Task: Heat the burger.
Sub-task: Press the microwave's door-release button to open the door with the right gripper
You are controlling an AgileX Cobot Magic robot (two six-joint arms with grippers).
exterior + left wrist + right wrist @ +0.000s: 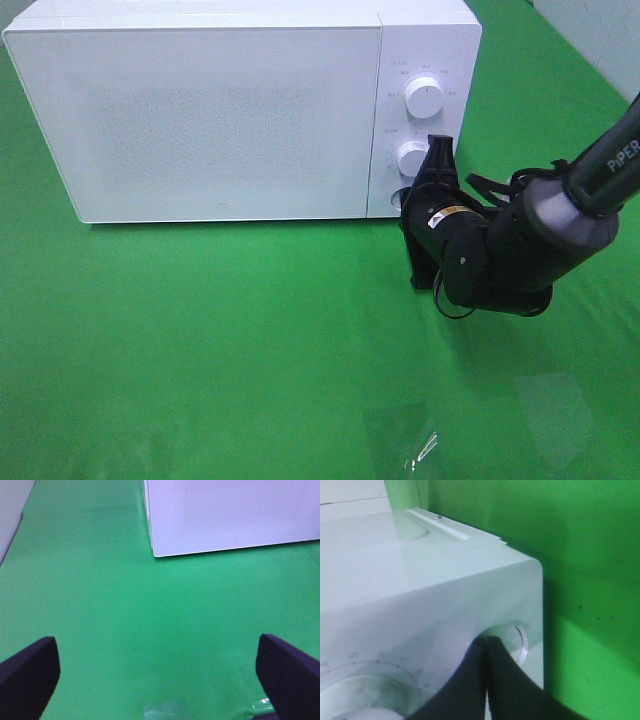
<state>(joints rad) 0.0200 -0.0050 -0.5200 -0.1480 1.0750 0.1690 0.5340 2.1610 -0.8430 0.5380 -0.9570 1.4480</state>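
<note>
Right gripper: jaws pressed together, nothing held. The tips are at the edge of the round button low on the microwave's control strip. Whether they press it cannot be told.
Right arm: black, reaching in from the control-strip side of the microwave.
Left gripper: jaws spread wide with nothing between them, over bare cloth in front of the microwave's door-side corner.
Knobs: an upper knob and a lower knob, both white, stacked on the strip above the button.
Microwave: a white box with its door closed. The speckled front is opaque, so what is inside cannot be told.
Burger: not seen in any view, so its place cannot be told.
Cloth: green, lying under and all around the microwave.
High view only: the whole microwave front, both knobs, and the right arm. The arm covers most of the button.
Right wrist view only: the closed tips right at the button.
Left wrist view only: the left gripper's two dark fingers.
Shared: a scrap of clear shiny film on the cloth, well in front of the microwave, also in the left wrist view.
</note>
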